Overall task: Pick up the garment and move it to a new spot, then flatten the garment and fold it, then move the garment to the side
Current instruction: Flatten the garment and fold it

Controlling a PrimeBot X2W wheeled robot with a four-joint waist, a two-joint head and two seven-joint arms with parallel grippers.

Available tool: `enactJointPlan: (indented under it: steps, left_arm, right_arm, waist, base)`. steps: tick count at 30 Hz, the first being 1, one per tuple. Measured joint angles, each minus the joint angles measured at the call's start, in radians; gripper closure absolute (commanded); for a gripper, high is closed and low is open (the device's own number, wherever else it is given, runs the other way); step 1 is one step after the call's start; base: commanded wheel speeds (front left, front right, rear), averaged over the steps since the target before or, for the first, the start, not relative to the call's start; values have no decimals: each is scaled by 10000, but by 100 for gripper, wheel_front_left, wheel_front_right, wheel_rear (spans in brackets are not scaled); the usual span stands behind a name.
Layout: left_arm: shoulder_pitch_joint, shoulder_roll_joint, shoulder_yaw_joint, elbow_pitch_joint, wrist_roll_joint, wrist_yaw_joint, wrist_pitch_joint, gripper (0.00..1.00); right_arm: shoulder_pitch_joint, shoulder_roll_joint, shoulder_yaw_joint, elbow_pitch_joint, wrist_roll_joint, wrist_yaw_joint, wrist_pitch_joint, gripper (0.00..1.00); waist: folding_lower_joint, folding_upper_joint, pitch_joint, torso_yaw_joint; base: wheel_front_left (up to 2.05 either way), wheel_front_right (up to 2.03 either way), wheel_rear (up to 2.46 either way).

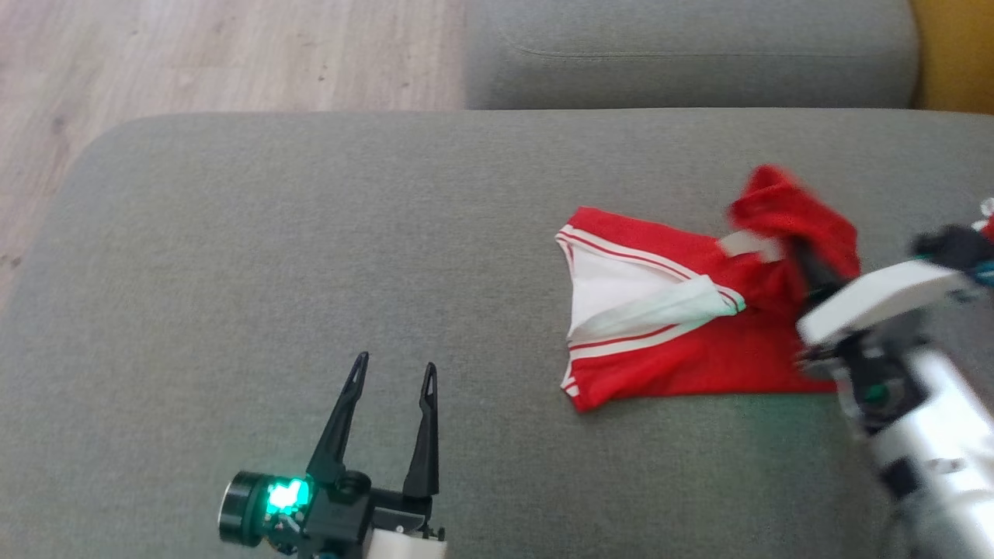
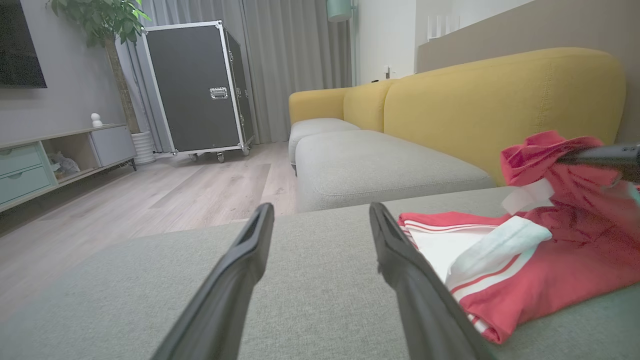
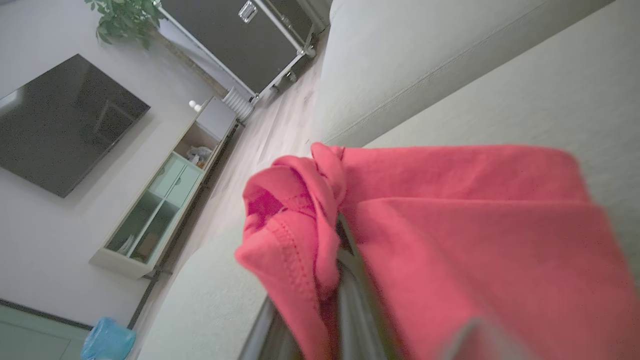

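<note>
While right jaws pinch garment edge, grey cushion open leftward

You've got the garment lying on the sofa seat, right of centre in your head view. Its far right corner is raised off the seat, up in your right gripper, which comes in from the right edge. Your left gripper sits low over the near left part of the seat, well apart from the garment. Behind the seat lies a second cushion, with the backrest to its right. Left of both runs the floor. Across the floor stands a wheeled case, a plant to its left, then a low cabinet.
</note>
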Motion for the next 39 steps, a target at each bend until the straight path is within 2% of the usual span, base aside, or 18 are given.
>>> enactJointPlan:
  steps: [3, 9, 13, 14, 15, 16, 19, 24, 27, 30, 33, 37, 39]
  left_arm:
    - [1, -77, 33, 42, 79, -123, 0, 0]
    - [5, -226, 63, 157, 100, -299, 0, 0]
    - [14, -259, 90, 169, 171, -355, 0, 0]
    - [16, -274, 98, 178, 173, -385, 0, 0]
    - [19, -291, 107, 194, 182, -389, 0, 0]
    - [21, -314, 117, 209, 182, -397, 0, 0]
    - [62, -359, 157, 263, 182, -483, 0, 0]
    - [381, -360, 431, 343, 184, -560, 0, 0]
    - [621, -364, 579, 332, 180, -560, 0, 0]
    - [866, -360, 863, 280, 150, -556, 0, 0]
    - [990, -366, 1099, 184, 128, -558, 0, 0]
    - [1200, -370, 1417, 117, 48, -556, 0, 0]
    - [1405, -372, 1519, 54, 50, -552, 0, 0]
  right_arm:
    - [5, 859, 65, 174, -522, 0, -33, 100]
    - [-225, 2443, -38, 1448, -1685, 0, -424, 100]
    - [-330, 2888, 31, 1712, -2059, 0, -447, 100]
    - [-348, 2945, 63, 1756, -2111, 0, -460, 89]
    - [-349, 2959, 98, 1778, -2142, 0, -458, 23]
    - [-349, 2959, 123, 1822, -2165, 0, -472, 0]
    - [-306, 2951, 372, 1653, -2128, 0, -575, 0]
    - [76, 2999, 600, 552, -2073, 0, -1214, 0]
    - [583, 2855, 474, -132, -2475, 0, -1661, 0]
    - [1243, 2084, 384, -941, -3425, 0, -2251, 0]
    - [2110, 1317, -8, -1956, -3685, 0, -2675, 0]
    - [3418, 562, -564, -3058, -4581, 0, -2964, 0]
    - [4059, 360, -1156, -3505, -5214, 0, -2982, 0]
  waist:
    - [0, 0, 15, 167]
    - [1, 0, 22, 468]
    - [1, 0, 15, 547]
    - [1, 0, 11, 561]
    - [1, 0, 1, 571]
    - [1, 0, -18, 578]
    - [1, 0, -121, 580]
    - [1, 0, -402, 457]
    - [0, 0, -634, 311]
    - [0, 0, -801, 96]
    - [0, 0, -960, -104]
    - [0, 0, -1180, -343]
    - [0, 0, -1291, -444]
  base:
    - [0, 0, 0]
    - [0, 0, 0]
    - [0, 0, 0]
    - [0, 0, 0]
    - [0, 0, 0]
    - [0, 0, 0]
    - [0, 0, 0]
    - [0, 0, 0]
    - [0, 0, 0]
    - [0, 0, 0]
    - [0, 0, 0]
    - [0, 0, 0]
    - [0, 0, 0]
